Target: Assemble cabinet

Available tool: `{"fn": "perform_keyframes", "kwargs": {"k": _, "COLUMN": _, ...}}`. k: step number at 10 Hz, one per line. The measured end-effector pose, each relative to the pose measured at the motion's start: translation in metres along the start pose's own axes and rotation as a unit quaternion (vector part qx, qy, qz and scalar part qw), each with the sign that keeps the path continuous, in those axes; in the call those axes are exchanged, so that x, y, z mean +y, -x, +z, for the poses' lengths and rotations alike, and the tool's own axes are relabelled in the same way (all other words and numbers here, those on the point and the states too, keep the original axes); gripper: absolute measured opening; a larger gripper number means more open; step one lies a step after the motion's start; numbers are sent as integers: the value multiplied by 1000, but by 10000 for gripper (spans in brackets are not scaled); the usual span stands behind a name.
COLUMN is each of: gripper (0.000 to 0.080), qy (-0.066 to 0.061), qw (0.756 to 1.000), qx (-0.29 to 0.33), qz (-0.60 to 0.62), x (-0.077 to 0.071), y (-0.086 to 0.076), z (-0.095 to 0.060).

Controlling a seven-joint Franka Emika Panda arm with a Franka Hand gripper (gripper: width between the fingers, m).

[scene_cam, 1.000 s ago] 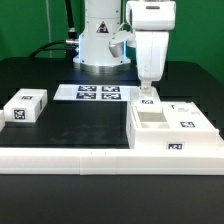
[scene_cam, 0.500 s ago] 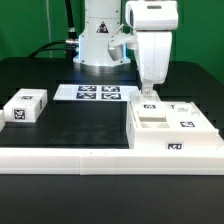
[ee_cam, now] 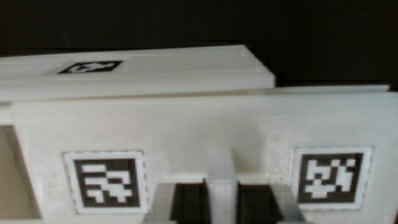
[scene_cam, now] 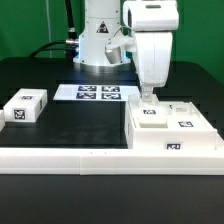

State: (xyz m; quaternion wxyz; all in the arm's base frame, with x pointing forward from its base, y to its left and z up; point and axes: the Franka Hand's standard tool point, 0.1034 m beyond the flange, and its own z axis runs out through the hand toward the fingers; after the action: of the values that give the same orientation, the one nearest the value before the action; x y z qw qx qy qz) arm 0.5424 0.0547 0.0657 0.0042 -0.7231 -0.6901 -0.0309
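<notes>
The cabinet is the big white tagged box at the exterior view's right. My gripper stands over its far left corner. It is shut on a thin upright edge of a white tagged panel that lies over the box's left compartment. In the wrist view my gripper pinches a narrow white ridge between its dark fingers. The panel fills that view with a tag on either side. Another tagged white face lies beyond it.
A small white tagged block sits at the exterior view's left. The marker board lies in front of the robot base. A long low white rail runs along the front of the black mat.
The held panel has slid level towards the front to lie over the cabinet's open left compartment. My gripper has shifted slightly towards the exterior view's front.
</notes>
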Motion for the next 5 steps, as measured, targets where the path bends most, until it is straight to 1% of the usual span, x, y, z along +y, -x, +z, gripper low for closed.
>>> {"fn": "perform_keyframes", "kwargs": {"k": 1, "gripper": 68, "qy": 15, "qw": 1000, "qx": 6, "qz": 0, "x": 22, "y": -1, "z": 0}}
{"fn": "perform_keyframes", "kwargs": {"k": 2, "gripper": 69, "qy": 21, "qw": 1000, "qx": 8, "qz": 2, "x": 33, "y": -1, "z": 1}}
{"fn": "perform_keyframes", "kwargs": {"k": 3, "gripper": 70, "qy": 11, "qw": 1000, "qx": 7, "qz": -9, "x": 34, "y": -2, "z": 1}}
{"fn": "perform_keyframes", "kwargs": {"k": 4, "gripper": 70, "qy": 5, "qw": 1000, "qx": 5, "qz": -9, "x": 34, "y": -2, "z": 1}}
{"fn": "perform_keyframes", "kwargs": {"k": 5, "gripper": 80, "qy": 5, "qw": 1000, "qx": 5, "qz": -8, "x": 34, "y": -1, "z": 1}}
